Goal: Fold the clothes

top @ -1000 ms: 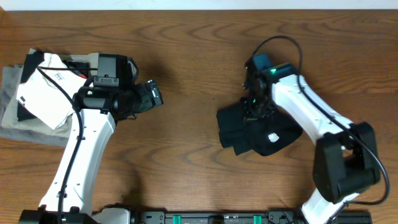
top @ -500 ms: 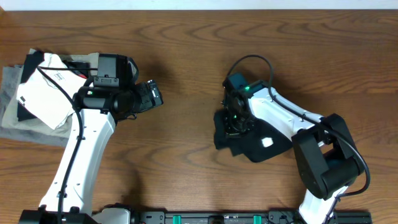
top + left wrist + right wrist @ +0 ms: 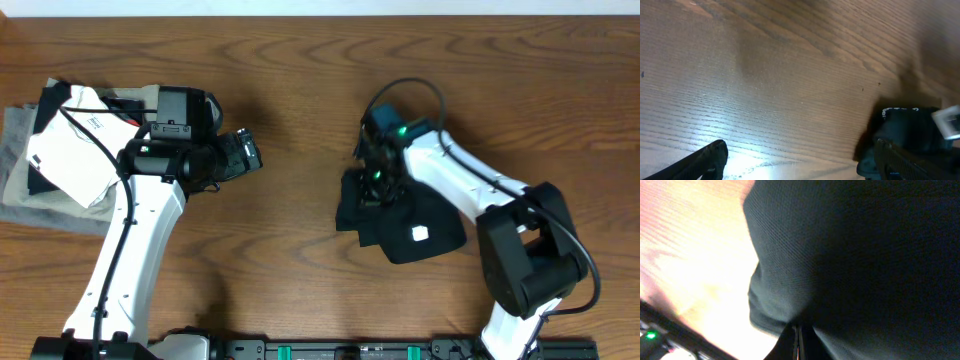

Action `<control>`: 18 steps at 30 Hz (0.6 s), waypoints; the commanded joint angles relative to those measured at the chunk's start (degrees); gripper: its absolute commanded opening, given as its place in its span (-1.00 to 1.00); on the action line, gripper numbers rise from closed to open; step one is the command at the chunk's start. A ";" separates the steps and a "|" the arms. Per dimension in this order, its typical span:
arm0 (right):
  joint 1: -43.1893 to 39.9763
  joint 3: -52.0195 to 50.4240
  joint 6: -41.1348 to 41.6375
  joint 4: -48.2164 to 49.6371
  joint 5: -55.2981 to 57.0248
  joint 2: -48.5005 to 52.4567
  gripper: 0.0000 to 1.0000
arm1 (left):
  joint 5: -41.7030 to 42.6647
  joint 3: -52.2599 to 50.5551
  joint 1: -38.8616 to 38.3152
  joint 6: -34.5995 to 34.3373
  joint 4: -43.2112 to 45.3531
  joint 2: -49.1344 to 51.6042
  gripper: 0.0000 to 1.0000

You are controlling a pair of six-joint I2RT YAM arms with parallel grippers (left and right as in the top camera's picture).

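Bunched black T-shirt shows behind right hand fingertips.

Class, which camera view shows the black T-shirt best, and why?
Overhead: the whole bunched T-shirt and its pale label show. Right wrist shows mostly close fabric at the right end effector; left wrist, a far dark lump.

No text can be read; the pale label on the black T-shirt is too small.

T-shirt lies right of centre on the table (folded garments far left).
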 commanded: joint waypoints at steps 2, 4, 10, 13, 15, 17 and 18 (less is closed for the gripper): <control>-4.94 8.04 -1.07 -6.03 7.91 -4.00 -0.98 | -0.55 0.00 0.09 0.52 0.07 0.57 0.89; -7.56 9.90 -1.07 -8.83 12.15 -4.94 -0.97 | -0.55 0.00 0.09 0.52 0.07 0.57 0.89; -14.23 7.89 -4.66 -11.72 11.61 -5.05 -0.98 | -0.55 0.00 0.09 0.52 0.15 0.57 0.89; -14.91 3.96 -4.81 -10.34 11.43 -5.01 -0.98 | -0.55 0.00 0.09 0.52 0.13 0.57 0.89; -14.69 0.81 -5.46 -7.39 9.18 -5.01 -0.98 | -0.55 0.00 0.07 0.52 0.15 0.57 0.89; -14.05 -2.58 -5.62 -2.95 5.46 -5.01 -0.98 | -0.55 0.00 0.09 0.50 0.15 0.57 0.89; -13.73 -3.91 -5.62 -0.96 3.72 -5.01 -0.98 | -0.55 0.00 0.09 0.52 0.15 0.57 0.89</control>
